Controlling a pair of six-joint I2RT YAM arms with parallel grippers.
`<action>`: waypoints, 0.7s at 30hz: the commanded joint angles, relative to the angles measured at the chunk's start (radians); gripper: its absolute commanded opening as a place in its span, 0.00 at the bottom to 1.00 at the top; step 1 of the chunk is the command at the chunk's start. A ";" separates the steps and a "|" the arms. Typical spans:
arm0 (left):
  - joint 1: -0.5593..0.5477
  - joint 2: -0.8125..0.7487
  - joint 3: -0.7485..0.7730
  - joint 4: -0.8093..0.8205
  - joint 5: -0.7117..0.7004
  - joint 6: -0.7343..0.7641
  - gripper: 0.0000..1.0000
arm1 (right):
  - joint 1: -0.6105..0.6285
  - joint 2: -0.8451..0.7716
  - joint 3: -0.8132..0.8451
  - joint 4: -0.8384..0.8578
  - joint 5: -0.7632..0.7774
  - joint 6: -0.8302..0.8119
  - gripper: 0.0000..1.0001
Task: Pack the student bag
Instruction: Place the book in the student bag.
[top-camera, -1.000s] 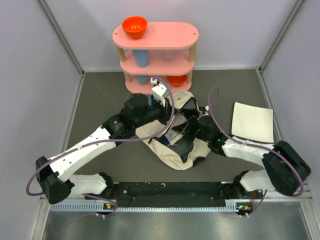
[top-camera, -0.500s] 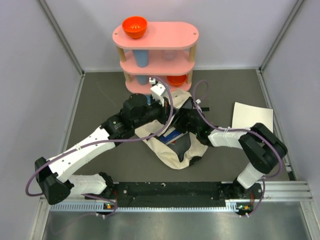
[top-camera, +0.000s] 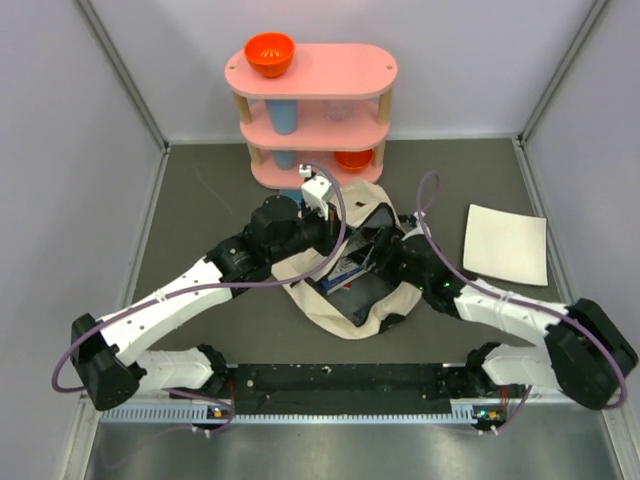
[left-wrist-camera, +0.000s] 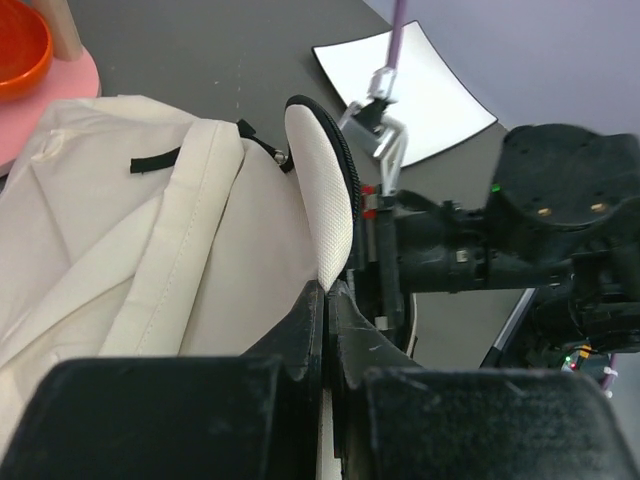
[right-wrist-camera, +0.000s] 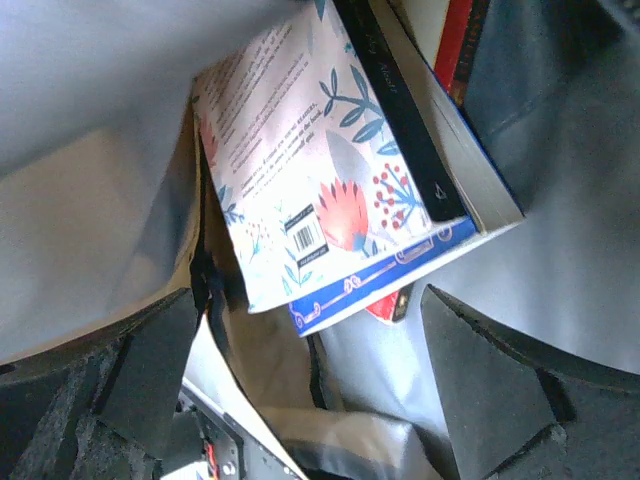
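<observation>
My right claw (right-wrist-camera: 315, 365) has just sprung apart, leaving the books (right-wrist-camera: 320, 170) inside the student bag (left-wrist-camera: 120, 250); left claw (left-wrist-camera: 328, 305) clamps its rim

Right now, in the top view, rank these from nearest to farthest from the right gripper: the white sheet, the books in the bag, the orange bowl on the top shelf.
1. The books, inside the student bag, right by the right gripper.
2. The white sheet, flat on the table to its right.
3. The orange bowl, on the top shelf at the back.
</observation>
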 joint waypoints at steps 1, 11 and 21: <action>-0.004 -0.044 -0.014 0.074 -0.030 -0.027 0.00 | 0.005 -0.166 -0.020 -0.160 0.083 -0.122 0.92; -0.004 0.011 -0.029 0.057 0.005 -0.063 0.00 | 0.005 -0.552 -0.043 -0.516 0.247 -0.148 0.91; -0.004 0.143 -0.023 -0.028 0.228 -0.079 0.06 | 0.002 -0.778 -0.022 -0.668 0.505 -0.187 0.91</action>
